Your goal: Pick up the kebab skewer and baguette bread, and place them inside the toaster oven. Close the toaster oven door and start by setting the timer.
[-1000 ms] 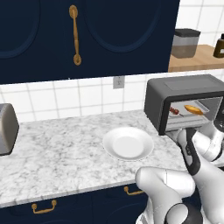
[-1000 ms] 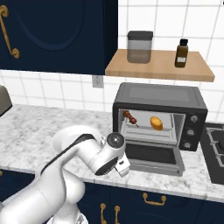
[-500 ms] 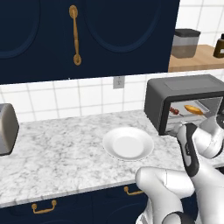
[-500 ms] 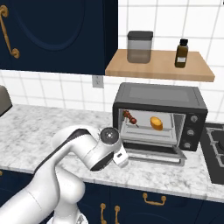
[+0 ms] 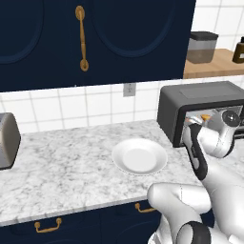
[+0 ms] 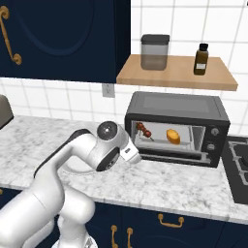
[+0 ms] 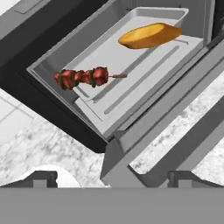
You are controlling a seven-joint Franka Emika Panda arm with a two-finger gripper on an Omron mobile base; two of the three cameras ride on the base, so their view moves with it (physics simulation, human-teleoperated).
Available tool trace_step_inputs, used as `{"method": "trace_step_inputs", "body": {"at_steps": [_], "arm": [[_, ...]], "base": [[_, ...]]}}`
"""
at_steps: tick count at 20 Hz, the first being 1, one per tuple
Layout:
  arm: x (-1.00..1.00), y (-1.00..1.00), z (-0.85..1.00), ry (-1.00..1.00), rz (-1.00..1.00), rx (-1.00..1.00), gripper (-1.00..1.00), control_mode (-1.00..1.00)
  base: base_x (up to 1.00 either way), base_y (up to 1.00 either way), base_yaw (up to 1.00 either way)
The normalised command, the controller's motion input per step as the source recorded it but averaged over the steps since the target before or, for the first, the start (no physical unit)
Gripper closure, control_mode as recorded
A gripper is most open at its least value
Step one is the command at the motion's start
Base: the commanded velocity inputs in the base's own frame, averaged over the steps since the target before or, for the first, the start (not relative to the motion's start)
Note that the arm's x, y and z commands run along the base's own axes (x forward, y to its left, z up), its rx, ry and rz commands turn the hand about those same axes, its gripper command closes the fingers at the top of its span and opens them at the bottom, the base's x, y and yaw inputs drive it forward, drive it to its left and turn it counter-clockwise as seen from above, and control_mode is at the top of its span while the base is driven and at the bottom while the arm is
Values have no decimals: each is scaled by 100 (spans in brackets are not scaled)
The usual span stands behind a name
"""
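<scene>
Marble bench (image 5: 62, 162) running across the lower half, carrying a white plate (image 5: 139, 156) near its middle and a silver toaster (image 5: 8, 140) sitting at the left edge. The toaster oven (image 5: 200, 112) is standing at the right end of the bench, its cavity showing a small orange piece of the baguette bread (image 5: 205, 117). The white arm is reaching up from the lower right, its dark-jointed wrist lying in front of the oven opening. Above, navy cabinets with a brass handle (image 5: 82, 38) are hanging; a wooden shelf (image 5: 214, 64) is holding a grey canister (image 5: 201, 47) and a dark bottle (image 5: 238, 50).
</scene>
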Motion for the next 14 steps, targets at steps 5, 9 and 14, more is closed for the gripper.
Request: {"method": "trace_step_inputs", "body": {"at_steps": [5,9,14], "arm": [[65,8,0,-1,0,-8,-100,-100],[33,2,-21,0,0,-3,-100,-100],[36,3,-45,-1,0,0,-100,-100]], "base": [[0,0,0],[0,0,0],[0,0,0]]}}
